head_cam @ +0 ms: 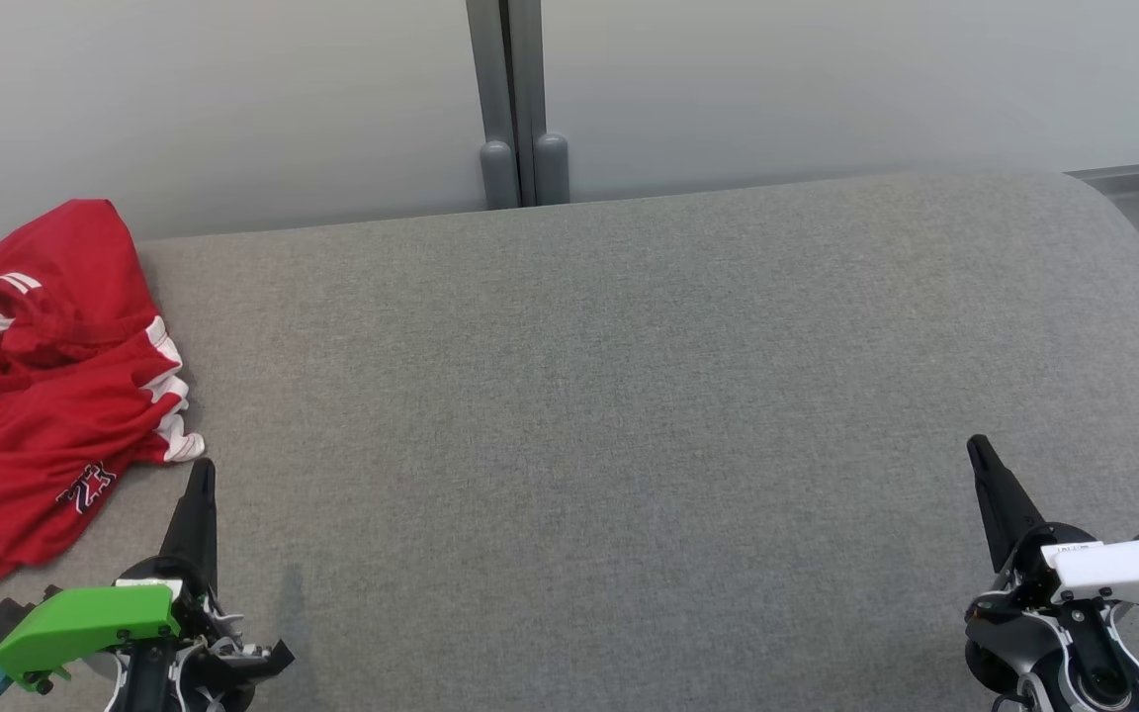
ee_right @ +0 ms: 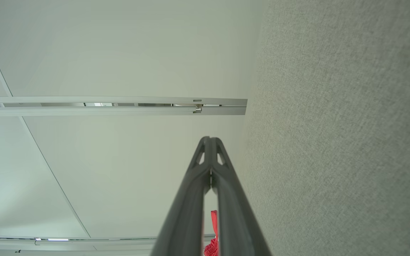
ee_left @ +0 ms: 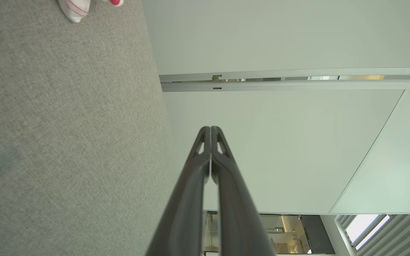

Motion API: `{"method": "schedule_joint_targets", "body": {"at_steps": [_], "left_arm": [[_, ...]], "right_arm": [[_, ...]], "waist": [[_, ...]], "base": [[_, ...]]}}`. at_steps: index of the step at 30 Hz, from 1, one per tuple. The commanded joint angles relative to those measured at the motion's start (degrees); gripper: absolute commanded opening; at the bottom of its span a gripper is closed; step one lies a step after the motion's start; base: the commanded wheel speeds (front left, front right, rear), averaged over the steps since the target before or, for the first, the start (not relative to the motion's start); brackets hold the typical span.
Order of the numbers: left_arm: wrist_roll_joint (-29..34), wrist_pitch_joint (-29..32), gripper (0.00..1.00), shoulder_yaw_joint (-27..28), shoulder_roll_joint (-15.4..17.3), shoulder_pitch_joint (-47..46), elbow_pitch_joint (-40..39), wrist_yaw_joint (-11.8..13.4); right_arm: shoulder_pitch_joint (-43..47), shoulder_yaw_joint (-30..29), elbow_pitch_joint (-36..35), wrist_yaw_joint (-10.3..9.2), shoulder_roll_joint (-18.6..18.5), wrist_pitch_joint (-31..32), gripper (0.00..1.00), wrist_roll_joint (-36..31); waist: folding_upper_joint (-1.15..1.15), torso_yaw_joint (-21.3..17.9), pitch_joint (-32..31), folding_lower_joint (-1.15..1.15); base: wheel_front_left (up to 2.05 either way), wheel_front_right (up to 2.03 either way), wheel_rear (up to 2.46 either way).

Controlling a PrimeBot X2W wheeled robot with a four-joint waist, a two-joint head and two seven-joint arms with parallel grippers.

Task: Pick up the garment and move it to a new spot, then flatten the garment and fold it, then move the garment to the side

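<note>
Left gripper (head_cam: 200,482) & right gripper (head_cam: 981,457) both pinched closed, empty, over grey fabric surface (head_cam: 629,396); crumpled red cloth jersey (head_cam: 36,415) w/ white stripes lies just beside left tip.

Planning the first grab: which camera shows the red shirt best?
Head view: the crumpled red shirt lies almost whole at the left of the grey surface. Left wrist view catches its white-striped corner; right wrist view, a red sliver.

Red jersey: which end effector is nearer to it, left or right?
Left. The left end effector is close beside the red jersey; the right end effector is far off, across the grey cushion.
</note>
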Motion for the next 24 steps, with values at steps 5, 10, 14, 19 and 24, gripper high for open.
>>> {"method": "schedule_joint_targets", "body": {"at_steps": [5,10,14,19,24], "left_arm": [[-0.23,0.06,0.00,0.01,0.43,-0.83,-0.07,-0.36],[-0.22,0.06,0.00,0.01,0.43,-0.83,-0.07,-0.36],[-0.23,0.06,0.00,0.01,0.43,-0.83,-0.07,-0.36],[-0.22,0.06,0.00,0.01,0.43,-0.83,-0.07,-0.36],[-0.23,0.06,0.00,0.01,0.43,-0.83,-0.07,-0.36]], "right_arm": [[-0.38,-0.02,-0.18,0.00,-0.30,-0.02,0.00,0.08],[-0.38,-0.02,-0.18,0.00,-0.30,-0.02,0.00,0.08],[-0.38,-0.02,-0.18,0.00,-0.30,-0.03,0.00,0.08],[-0.38,-0.02,-0.18,0.00,-0.30,-0.02,0.00,0.08],[-0.38,-0.02,-0.18,0.00,-0.30,-0.02,0.00,0.08]], "waist": [[0.00,0.00,0.00,0.00],[0.00,0.00,0.00,0.00],[0.00,0.00,0.00,0.00],[0.00,0.00,0.00,0.00],[0.00,0.00,0.00,0.00]], "base": [[0.00,0.00,0.00],[0.00,0.00,0.00],[0.00,0.00,0.00],[0.00,0.00,0.00],[0.00,0.00,0.00]]}}
